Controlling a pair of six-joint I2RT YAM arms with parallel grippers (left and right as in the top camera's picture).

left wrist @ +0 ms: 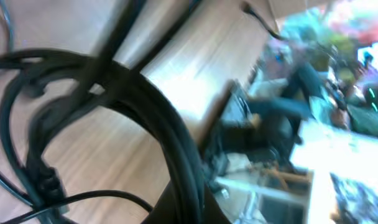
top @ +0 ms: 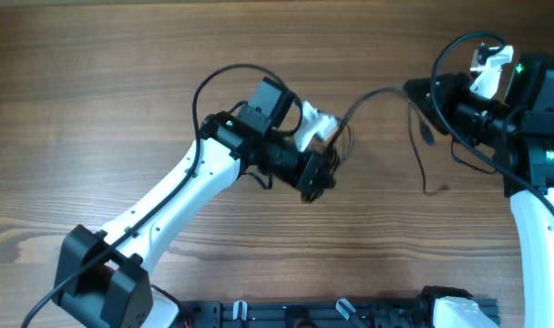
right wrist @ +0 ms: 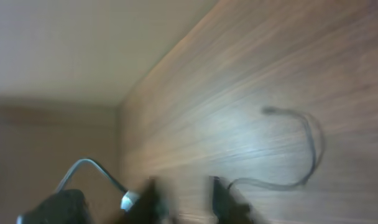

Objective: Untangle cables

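The cables are thin black cords. A tangled bunch (top: 343, 138) hangs over the table's middle, by my left gripper (top: 324, 173). In the left wrist view that gripper (left wrist: 189, 210) is shut, and a thick bundle of cords (left wrist: 170, 124) loops up and to the left. One cord (top: 373, 96) arcs from the bunch towards my right gripper (top: 410, 90). Another cord (top: 421, 155) trails down over the wood beside it. The blurred right wrist view shows my right gripper (right wrist: 188, 198) open with nothing between its fingers. A silvery plug (right wrist: 130, 200) sits just left of them, and a loose cord (right wrist: 313, 146) curves across the table.
The wooden table (top: 122, 73) fills the overhead view. A black rail with white clips (top: 332, 314) runs along the near edge. The thicker black cable of the left arm (top: 224, 75) loops above its wrist. The right arm's body (top: 532, 100) stands at the far right.
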